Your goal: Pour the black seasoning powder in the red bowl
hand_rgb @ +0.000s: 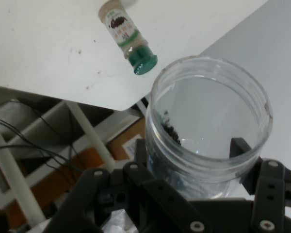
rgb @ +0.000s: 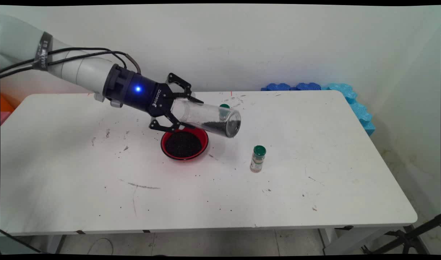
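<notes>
The tool [rgb: 177,108] is closed around the mouth end of a clear plastic jar [rgb: 209,118], which it holds above the middle of the bench [rgb: 314,187], tipped nearly on its side with the closed base pointing toward the right edge and slightly down. A little dark granular stuff clings along the jar's lower wall near the base. Just below the tool sits a shallow red bowl [rgb: 184,143], round and glossy at its rim, filled with the same dark grains. The jar's base looks to reach past the bowl's right rim; the smooth, rounded wall of the jar could slip or rotate between the hard black fingers. To the right of the bowl, apart from it, stands a small spice bottle [rgb: 257,159] with a green cap and pale label. The bench top is white, smooth, scuffed and speckled with stray grains.
</notes>
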Action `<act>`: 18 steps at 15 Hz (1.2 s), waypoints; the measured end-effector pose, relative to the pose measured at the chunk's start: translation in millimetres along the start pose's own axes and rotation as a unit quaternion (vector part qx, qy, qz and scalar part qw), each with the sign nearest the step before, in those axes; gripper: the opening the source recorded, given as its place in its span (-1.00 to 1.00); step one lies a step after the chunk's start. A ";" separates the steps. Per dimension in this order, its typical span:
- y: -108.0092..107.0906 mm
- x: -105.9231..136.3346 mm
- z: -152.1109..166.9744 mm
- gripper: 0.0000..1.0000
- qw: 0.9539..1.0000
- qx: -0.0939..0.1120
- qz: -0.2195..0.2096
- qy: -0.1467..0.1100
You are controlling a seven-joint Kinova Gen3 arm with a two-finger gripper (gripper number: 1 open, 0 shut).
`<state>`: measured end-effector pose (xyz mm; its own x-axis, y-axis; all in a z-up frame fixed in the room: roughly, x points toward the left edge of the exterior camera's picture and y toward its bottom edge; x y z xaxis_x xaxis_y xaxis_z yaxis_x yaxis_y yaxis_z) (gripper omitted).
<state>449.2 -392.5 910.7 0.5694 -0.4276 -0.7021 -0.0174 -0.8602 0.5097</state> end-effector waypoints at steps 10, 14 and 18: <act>-2.0 0.1 0.3 -1.00 0.993 -0.034 -0.109 -0.002; -2.7 0.6 -0.1 -1.00 0.989 -0.048 -0.142 -0.001; -2.5 1.2 0.2 -1.00 0.985 -0.060 -0.160 0.000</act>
<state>449.8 -391.0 908.5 0.5292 -0.1391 -0.8370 0.2607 -0.9121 0.3164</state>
